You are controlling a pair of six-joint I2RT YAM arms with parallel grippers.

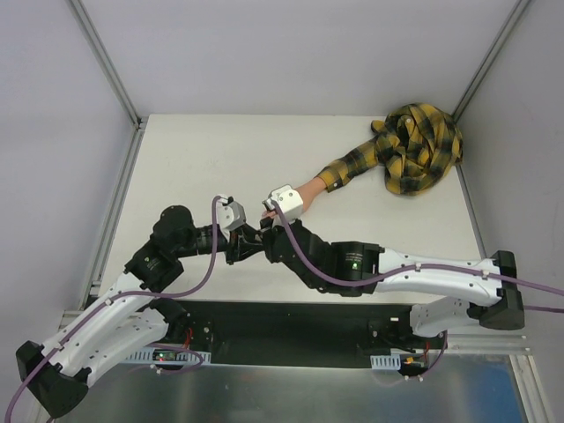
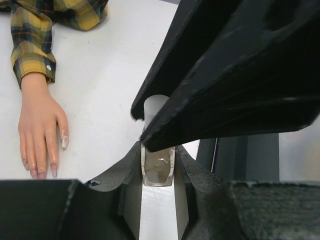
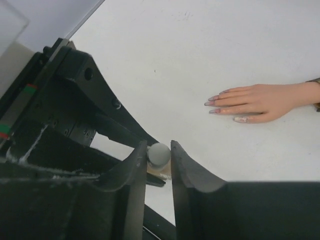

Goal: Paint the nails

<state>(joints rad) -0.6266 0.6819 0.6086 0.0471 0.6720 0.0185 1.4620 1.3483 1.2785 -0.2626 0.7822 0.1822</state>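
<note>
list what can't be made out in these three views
- Top view: the right wrist camera covers the fingers of the mannequin hand, so no nails show; the bottle is hidden where the left gripper and right gripper meet.
- Left wrist view: the right gripper covers most of the cap.
- Right wrist view: the bottle's body sits behind that gripper's fingers.
- Both wrist views: nails too small to judge fine detail in the polish.

No words, numbers or brand marks can be read in any view. The small bottle (image 2: 159, 170) shows no legible label.
</note>
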